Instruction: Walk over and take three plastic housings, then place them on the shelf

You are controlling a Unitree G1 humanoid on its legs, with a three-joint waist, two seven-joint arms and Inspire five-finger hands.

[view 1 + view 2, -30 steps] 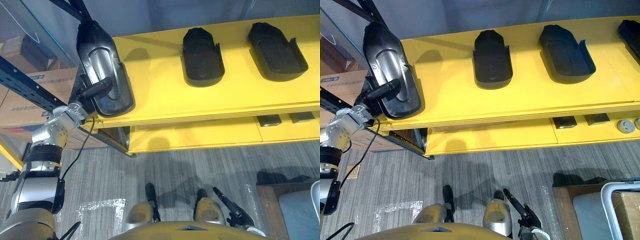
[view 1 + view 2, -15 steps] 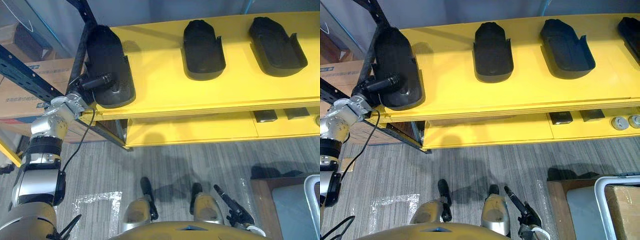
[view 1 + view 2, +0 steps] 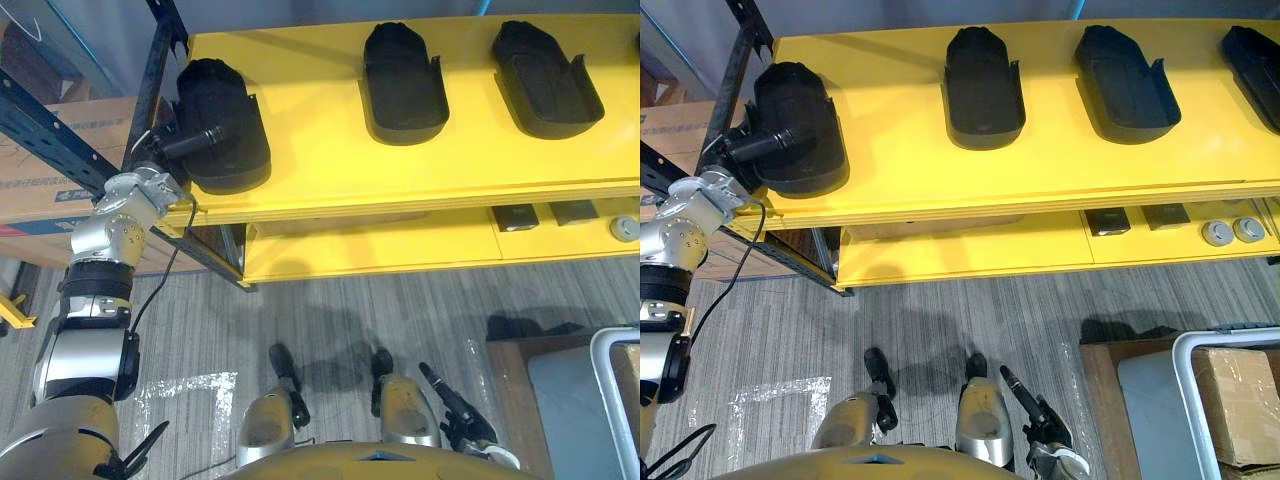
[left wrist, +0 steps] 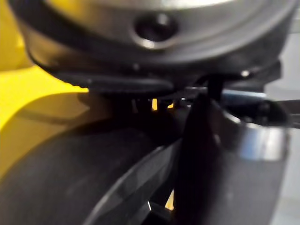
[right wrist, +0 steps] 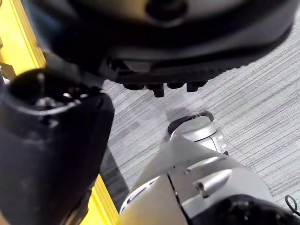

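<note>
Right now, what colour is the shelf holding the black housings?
The shelf is bright yellow, clearest in the right eye view.

Four black plastic housings (image 3: 984, 85) are laid in a row, well apart, on the yellow upper shelf (image 3: 910, 150). The leftmost housing (image 3: 795, 125) is set beside the dark upright (image 3: 730, 90). Two dark blocks (image 3: 1107, 220) and two round silver parts (image 3: 1216, 232) are seen on the lower shelf (image 3: 970, 255).
</note>
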